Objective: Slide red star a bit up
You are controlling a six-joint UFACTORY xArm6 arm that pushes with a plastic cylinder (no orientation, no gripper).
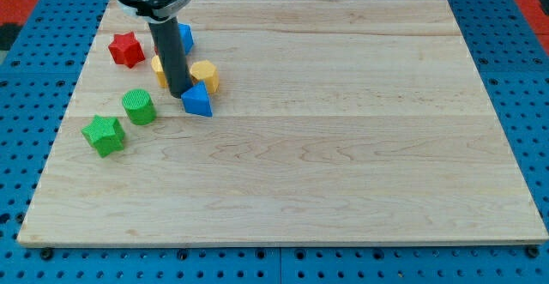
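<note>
In the camera view, at the upper left of the wooden board (343,147), my tip (179,93) rests on the surface inside a tight cluster of blocks; being a plain rod, it has nothing to spread or pinch, and it holds no block. The blue triangular block (197,100) lies just to the view's right of the tip, touching or nearly touching it. The yellow hexagonal block (205,75) sits just above and to the right. A second yellow block (159,68) and a second blue block (185,37) are partly hidden behind the rod, so their shapes cannot be determined. The red star (126,50), the task object, lies up and to the view's left of the tip, clear of it and near the board's left edge. The green cylinder (138,106) is to the tip's left, and the green star (104,135) is further down-left. Count: two blue, two yellow, two green, two red; eight blocks in total. By judgement, the tip is not yet placed for the push: sliding the star upward requires contact from the star's lower side, so the tip must first move left to a position below it.
</note>
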